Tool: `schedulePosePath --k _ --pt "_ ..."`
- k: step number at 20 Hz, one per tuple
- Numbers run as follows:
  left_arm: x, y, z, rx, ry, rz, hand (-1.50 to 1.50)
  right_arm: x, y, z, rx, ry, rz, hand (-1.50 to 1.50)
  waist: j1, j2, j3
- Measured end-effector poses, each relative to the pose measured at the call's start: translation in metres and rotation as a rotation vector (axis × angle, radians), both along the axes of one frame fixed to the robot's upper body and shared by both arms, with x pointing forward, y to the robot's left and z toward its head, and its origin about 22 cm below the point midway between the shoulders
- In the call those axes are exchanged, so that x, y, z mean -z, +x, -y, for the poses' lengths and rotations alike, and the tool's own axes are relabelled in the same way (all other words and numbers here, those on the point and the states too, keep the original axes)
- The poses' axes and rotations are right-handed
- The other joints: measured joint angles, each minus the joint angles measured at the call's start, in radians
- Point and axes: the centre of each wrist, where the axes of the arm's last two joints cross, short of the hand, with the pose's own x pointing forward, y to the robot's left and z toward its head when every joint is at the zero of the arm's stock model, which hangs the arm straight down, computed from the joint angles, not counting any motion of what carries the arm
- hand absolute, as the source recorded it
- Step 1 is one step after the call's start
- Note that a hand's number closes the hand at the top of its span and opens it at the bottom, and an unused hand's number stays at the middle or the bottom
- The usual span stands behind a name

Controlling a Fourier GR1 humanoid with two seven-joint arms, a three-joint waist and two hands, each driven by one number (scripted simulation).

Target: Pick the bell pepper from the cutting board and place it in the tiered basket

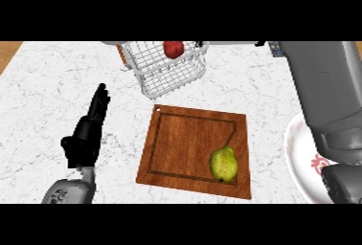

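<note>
Head view. A wooden cutting board (194, 148) lies on the white marbled bench (42, 95) and serves as the landmark here. On the board, close to its lower right corner, rests a yellow-green fruit (223, 163) with a thin stem or shadow line running up from it.

Beyond the board's upper edge, and just apart from it, stands the white wire tiered basket (170, 72). The red bell pepper (173, 49) sits inside the basket's upper part, at the far side from the board; it is off the board altogether.

Left of the board, well apart from it, the left hand (88, 129) is black and shows its fingers (101, 98) straight and together, pointing away toward the bench's far edge, holding nothing. Its grey forearm enters from the lower edge.

Right of the board, the right forearm (329, 91) rises as a broad grey shape reaching toward the basket's side; the right hand itself does not show, so the state of its fingers cannot be told.

Under that forearm, just right of the board, lies a white plate (297, 158) with a red pattern, partly hidden.
</note>
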Motion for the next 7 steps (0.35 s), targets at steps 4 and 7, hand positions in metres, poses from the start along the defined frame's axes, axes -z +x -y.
schedulePosePath --k 4,7 --pt "-0.005 0.0 -0.004 -0.015 0.0 -0.002 0.0 0.016 -0.015 0.062 0.016 0.071 0.01 -1.5 -0.017 -0.005 0.001" --pt "-0.003 0.002 -0.004 -0.021 0.006 -0.007 0.0 0.032 -0.035 0.109 0.008 0.097 0.01 -1.5 -0.025 -0.005 0.0"
